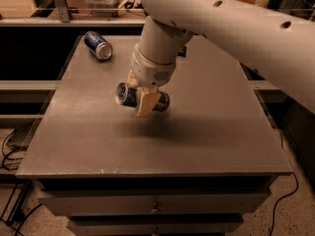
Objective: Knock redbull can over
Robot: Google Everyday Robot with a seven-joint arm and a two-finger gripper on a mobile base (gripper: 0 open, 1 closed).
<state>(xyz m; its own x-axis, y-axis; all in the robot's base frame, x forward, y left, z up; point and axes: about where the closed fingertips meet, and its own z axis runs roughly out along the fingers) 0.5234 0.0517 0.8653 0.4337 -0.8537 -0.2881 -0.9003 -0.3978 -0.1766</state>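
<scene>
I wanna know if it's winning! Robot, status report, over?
Gripper over table middle, opening around redbull can. Can sideways. Soda can lying at far-left corner, out of the way.

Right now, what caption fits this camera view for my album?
Gripper opens around the redbull can sideways above the table; a blue can lies far left.
</scene>
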